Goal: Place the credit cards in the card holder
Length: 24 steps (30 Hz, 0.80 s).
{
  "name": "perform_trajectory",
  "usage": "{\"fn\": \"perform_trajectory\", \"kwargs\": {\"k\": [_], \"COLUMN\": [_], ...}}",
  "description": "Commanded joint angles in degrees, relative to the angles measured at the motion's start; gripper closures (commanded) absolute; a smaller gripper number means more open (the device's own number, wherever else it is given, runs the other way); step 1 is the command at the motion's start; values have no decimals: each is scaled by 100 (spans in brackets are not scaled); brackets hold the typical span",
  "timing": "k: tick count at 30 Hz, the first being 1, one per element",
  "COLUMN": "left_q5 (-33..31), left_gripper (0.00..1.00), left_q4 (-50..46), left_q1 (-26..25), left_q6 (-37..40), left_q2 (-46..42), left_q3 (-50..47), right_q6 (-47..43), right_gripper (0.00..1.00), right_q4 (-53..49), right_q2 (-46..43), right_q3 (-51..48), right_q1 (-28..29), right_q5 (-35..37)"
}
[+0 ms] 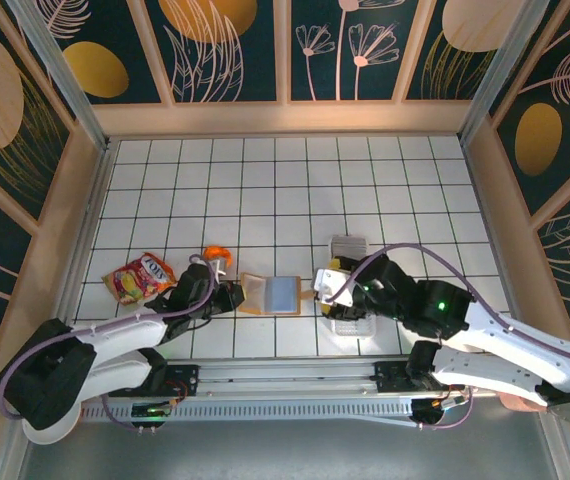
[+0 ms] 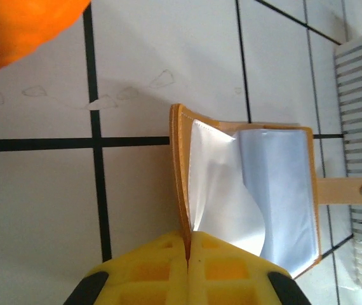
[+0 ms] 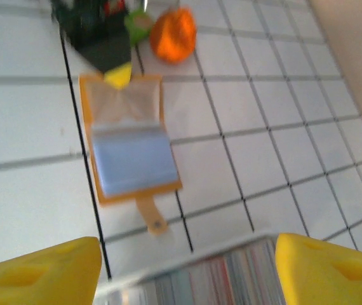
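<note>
Closest to the left wrist lens, the left gripper (image 2: 188, 251) is seen clamped tight. Its yellow fingers (image 2: 152, 270) are pressed together on the tan edge of the card holder (image 2: 276, 190), and the leather is pinched in the seam between them. The holder is laid open on the white tiled table (image 2: 35, 210). A clear sleeve is curled up from its pale grey-blue inside, and its clasp tab is stretched out towards the ribbed wall of the clear tray (image 2: 359, 82).

In the overhead view, a red-yellow snack packet (image 1: 138, 277) is found lying flat at the far left. An orange object (image 1: 215, 256) is set just beyond the left gripper; what it is cannot be told. The card holder is placed in the near rows of tiles, between the two grippers, with its tan flap towards the left arm and its pale blue page towards the right.

Just right of the holder, the right gripper (image 3: 187, 254) is hung over the tray, with its jaws spread wide and nothing gripped between them. In the blurred right wrist view, the credit cards (image 3: 219, 279) are seen edge-on as a row of thin stripes standing in the tray, under the gap between the yellow fingers.
</note>
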Motion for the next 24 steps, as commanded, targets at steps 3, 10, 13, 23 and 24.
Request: {"fn": "perform_trajectory", "kwargs": {"k": [3,10,13,23,24], "left_q5": [-16,17,-89,-283,-272], "left_gripper": [90,76,64,54,54], "left_q4": [-13,-39,-148,-504,-517], "left_q1": [10,5,10,10,10], "left_q6": [-102,-121,-106,-93,-91], "left_q2": [-472,-419,-512,-986,-1012], "left_q3": [-300,-318,-331,-361,-356], "right_q6": [-858,-1625,-1893,-2785,-2828], "right_gripper": [25,24,24,22,21], "right_q4": [-695,-413,-328,277,344], "right_q2": [-30,-6,31,570,641], "right_q3": [-348,-880,-1086,-1368,-1382], "right_q1": [29,-95,-332,-1400,-1404], "right_q5": [349,506,432,-188,-180]}}
